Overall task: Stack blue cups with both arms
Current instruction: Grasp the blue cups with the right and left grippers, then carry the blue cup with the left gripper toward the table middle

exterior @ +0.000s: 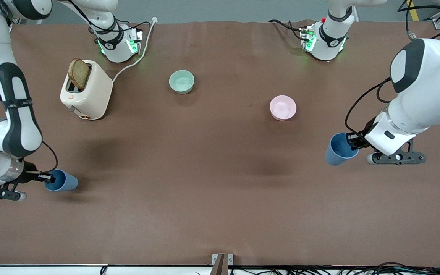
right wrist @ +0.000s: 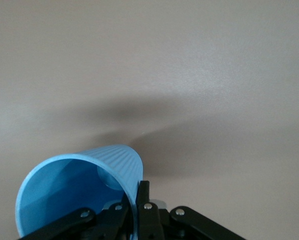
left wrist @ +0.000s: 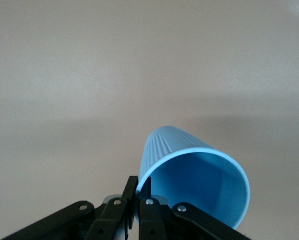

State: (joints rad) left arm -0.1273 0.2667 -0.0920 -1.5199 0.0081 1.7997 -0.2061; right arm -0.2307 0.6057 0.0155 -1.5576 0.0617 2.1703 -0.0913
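Note:
My left gripper [exterior: 353,142] is shut on the rim of a blue cup [exterior: 339,149] at the left arm's end of the table. The cup is tilted, with its mouth toward the gripper. In the left wrist view the fingers [left wrist: 141,189] pinch the cup's wall [left wrist: 194,182], one inside and one outside. My right gripper [exterior: 49,177] is shut on the rim of the other blue cup [exterior: 62,181] at the right arm's end, also tilted. In the right wrist view the fingers [right wrist: 141,194] clamp that cup's wall [right wrist: 74,187].
A cream toaster [exterior: 87,91] with a slice of bread [exterior: 78,73] stands near the right arm's base, its white cord trailing toward the base. A pale green bowl [exterior: 181,81] and a pink bowl [exterior: 283,107] sit mid-table, farther from the front camera than both cups.

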